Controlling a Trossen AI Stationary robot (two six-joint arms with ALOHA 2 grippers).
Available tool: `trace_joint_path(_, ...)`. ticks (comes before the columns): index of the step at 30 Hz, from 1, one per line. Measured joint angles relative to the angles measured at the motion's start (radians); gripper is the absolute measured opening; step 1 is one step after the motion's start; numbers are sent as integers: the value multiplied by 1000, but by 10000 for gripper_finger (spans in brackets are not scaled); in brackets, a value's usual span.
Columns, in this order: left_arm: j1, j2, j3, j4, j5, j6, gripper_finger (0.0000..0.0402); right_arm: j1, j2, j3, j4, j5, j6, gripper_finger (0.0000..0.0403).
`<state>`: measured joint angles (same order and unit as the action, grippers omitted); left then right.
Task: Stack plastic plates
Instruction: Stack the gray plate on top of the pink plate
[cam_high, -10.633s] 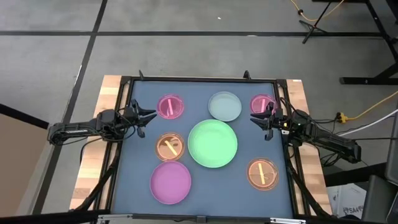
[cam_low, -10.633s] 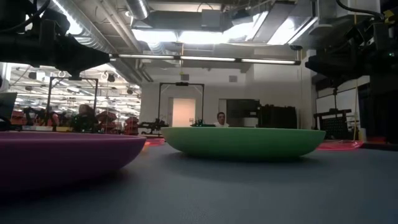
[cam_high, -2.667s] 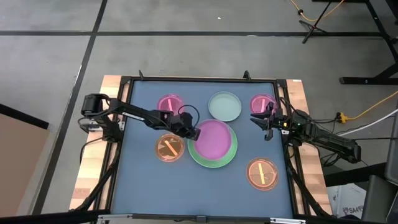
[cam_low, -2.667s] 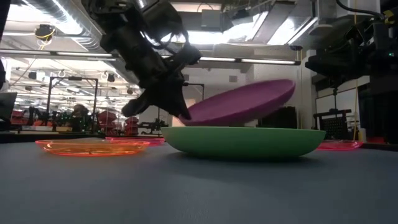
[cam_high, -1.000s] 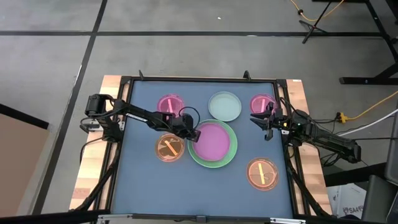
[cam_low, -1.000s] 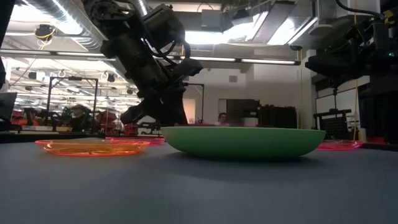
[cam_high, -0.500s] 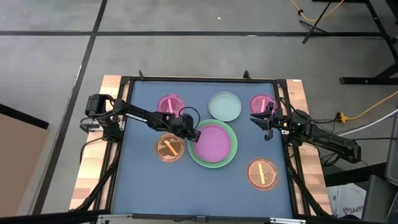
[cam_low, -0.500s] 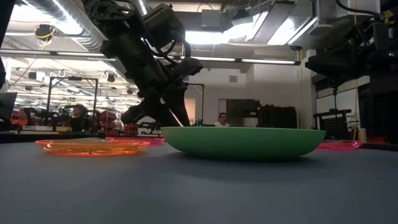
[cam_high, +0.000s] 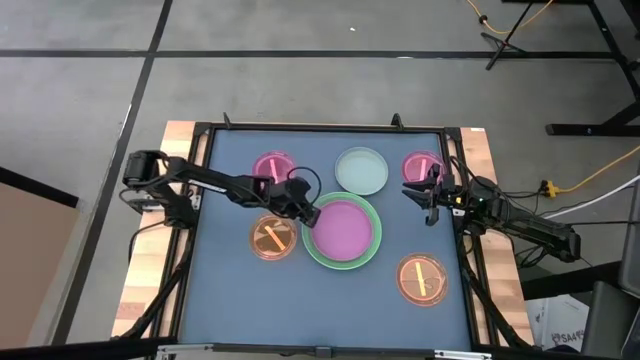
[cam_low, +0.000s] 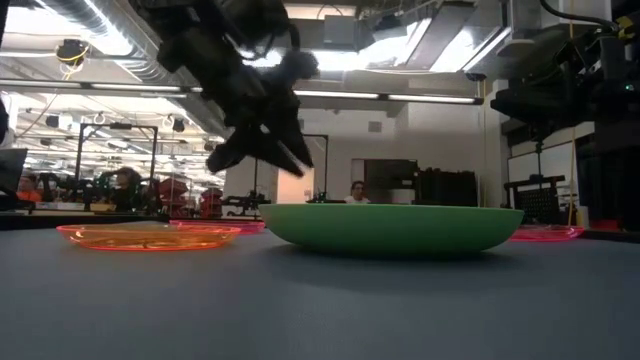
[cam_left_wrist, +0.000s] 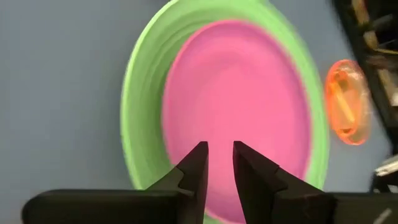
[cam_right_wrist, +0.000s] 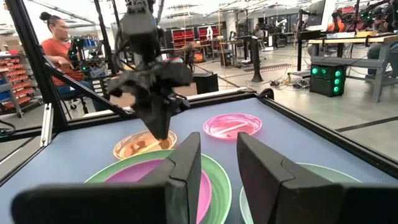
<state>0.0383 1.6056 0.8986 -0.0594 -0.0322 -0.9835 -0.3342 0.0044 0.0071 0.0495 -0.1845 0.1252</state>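
- The medium magenta plastic plate (cam_high: 344, 225) lies nested inside the large green plastic plate (cam_high: 372, 252) at the middle of the dark blue table mat (cam_high: 220, 290).
- The left gripper (cam_high: 309, 213) hangs just over the green plate's left rim, its fingers a narrow gap apart and holding nothing.
- Which plate comes next is my guess: the pale blue-grey round plate (cam_high: 361, 170) lies beyond the stack, toward the far edge, roughly between the two arms. From above, the right gripper (cam_high: 418, 194) looks a little nearer to it.
- The right gripper waits at the right edge by one small translucent pink plate (cam_high: 421, 165), its fingers narrowly parted and empty.
- The other small pink plate (cam_high: 272, 170) and a small translucent orange plate (cam_high: 273, 238) sit close to the left gripper; the second orange plate (cam_high: 423, 279) lies near the front right.
- From table height the green rim hides the magenta plate entirely (the blue-grey one cannot be made out there either).
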Motion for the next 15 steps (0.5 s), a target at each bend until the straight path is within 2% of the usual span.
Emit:
trace_joint_path(3,0,-35,0,-8,0,32,68,1,0,1,0,35,16,108)
trace_joint_path(9,-1,-87,0,-6,0,121,68,0,0,34,4,111,99,167)
trace_joint_path(15,-1,-97,0,2,-12,163,68,0,41,138,8,157,130,198)
